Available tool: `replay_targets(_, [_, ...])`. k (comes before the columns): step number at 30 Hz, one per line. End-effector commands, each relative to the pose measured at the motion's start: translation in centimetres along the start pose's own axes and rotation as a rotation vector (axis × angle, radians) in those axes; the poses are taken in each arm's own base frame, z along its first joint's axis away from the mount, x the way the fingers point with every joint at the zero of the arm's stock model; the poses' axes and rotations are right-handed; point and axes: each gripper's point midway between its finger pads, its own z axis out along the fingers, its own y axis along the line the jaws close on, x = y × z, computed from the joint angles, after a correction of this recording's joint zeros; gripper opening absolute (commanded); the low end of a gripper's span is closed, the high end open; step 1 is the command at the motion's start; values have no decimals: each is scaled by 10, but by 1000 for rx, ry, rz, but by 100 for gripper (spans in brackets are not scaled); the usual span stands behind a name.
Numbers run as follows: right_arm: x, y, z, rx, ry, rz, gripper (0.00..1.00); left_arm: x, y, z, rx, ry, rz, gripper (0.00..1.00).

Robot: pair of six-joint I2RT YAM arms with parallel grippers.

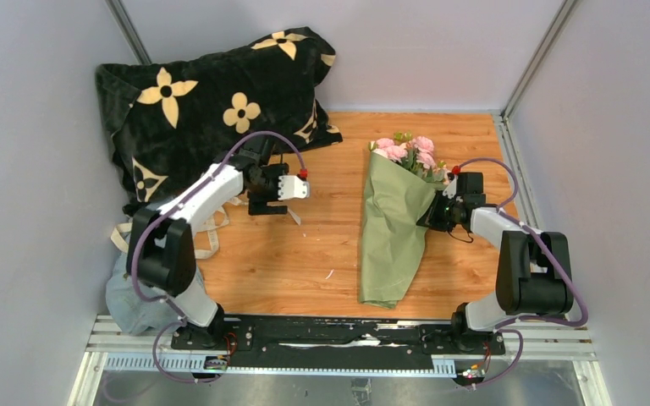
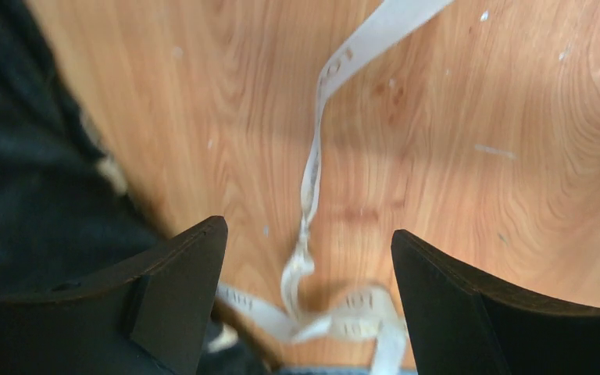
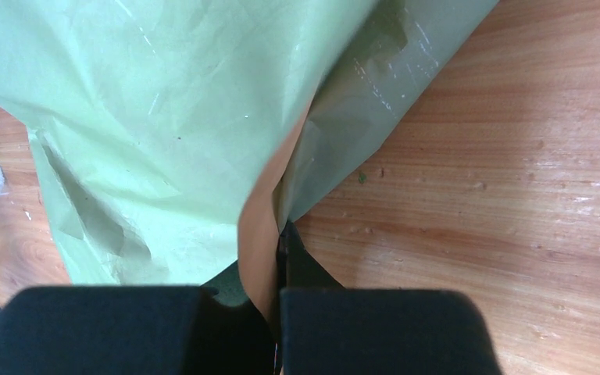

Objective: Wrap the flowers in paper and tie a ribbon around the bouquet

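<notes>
The bouquet point(image 1: 393, 228) lies on the table point(image 1: 305, 262), right of centre, its narrow end toward the arms. The pink flowers point(image 1: 410, 152) poke out of the far end. The paper point(image 3: 164, 117) is already round them as a green cone with a tan sheet showing at the seam, so the wrapping looks mostly done. The right end effector point(image 3: 279, 234) is pinched on the paper's edge at the bouquet's right side and seems to be keeping the fold together.

The ribbon point(image 2: 310, 172) is not on the bouquet yet. It lies loose and kinked on the wood well to the left, beside the black pillow point(image 1: 220, 93). The left end effector point(image 2: 308, 238) hangs over it with fingers spread wide, holding nothing. I judge the tying is all still to do: pick up the ribbon, carry it across, loop and knot it.
</notes>
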Motion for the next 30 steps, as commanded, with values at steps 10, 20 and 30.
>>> replay_targets(10, [1, -11, -1, 40, 11, -8, 0, -9, -7, 107, 185, -39, 148, 76])
replay_targets(20, [-6, -3, -1, 7, 11, 1, 0, -98, -119, 61, 418, -263, 218, 0])
replay_targets(30, [-36, 11, -2, -8, -24, 52, 0, -216, -295, -30, 785, -502, 551, 0])
